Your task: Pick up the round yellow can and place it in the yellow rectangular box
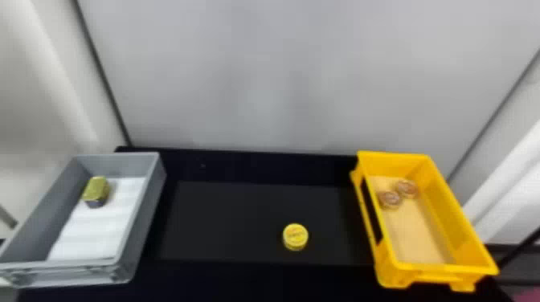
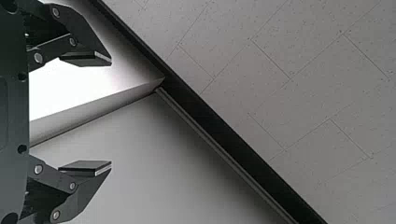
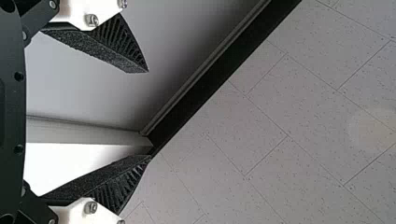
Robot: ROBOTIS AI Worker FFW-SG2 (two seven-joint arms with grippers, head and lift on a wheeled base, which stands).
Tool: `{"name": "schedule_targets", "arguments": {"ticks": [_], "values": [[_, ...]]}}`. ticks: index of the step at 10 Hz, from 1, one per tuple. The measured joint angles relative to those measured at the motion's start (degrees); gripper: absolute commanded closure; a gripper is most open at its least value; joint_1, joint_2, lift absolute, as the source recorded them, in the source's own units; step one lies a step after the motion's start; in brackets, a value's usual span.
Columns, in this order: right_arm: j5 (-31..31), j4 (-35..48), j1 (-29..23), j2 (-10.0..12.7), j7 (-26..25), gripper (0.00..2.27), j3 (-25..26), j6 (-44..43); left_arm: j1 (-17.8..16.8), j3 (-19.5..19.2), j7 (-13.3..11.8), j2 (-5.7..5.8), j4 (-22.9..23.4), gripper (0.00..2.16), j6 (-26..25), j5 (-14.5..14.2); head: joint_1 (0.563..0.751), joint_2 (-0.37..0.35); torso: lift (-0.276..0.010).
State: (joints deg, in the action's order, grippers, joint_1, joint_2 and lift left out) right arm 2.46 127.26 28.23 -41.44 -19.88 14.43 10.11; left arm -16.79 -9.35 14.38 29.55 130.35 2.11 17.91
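Yellow all over, the round yellow can (image 1: 295,237) sits on the black bench (image 1: 225,225), left of the yellow rectangular box (image 1: 442,267); left fingers (image 2: 93,167) apart, right fingers (image 3: 107,51) apart too!

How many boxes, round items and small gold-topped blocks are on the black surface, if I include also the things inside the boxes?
Boxes: 2 (grey box, yellow box)
Round items: 3 (yellow can, two brownish-topped items)
Gold-topped blocks: 1 (gold-topped block)
Total: 6
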Motion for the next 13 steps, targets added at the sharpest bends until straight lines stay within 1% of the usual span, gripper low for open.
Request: {"name": "schedule_targets", "arguments": {"ticks": [2,6,13], "values": [[0.0,0.0,0.0,0.0,0.0,0.15,0.1,0.0,0.0,0.0,0.0,0.00,0.0,0.45,0.0,0.0,0.694,-0.169,0.000],[0.0,0.1,0.0,0.0,0.0,0.15,0.2,-0.1,0.2,-0.2,-0.1,-0.16,0.0,0.45,1.5,-0.1,0.694,-0.169,0.000],[-0.1,0.1,0.0,0.0,0.0,0.15,0.3,-0.1,0.3,-0.2,-0.1,-0.18,0.0,0.45,1.7,-0.1,0.694,-0.169,0.000]]}}
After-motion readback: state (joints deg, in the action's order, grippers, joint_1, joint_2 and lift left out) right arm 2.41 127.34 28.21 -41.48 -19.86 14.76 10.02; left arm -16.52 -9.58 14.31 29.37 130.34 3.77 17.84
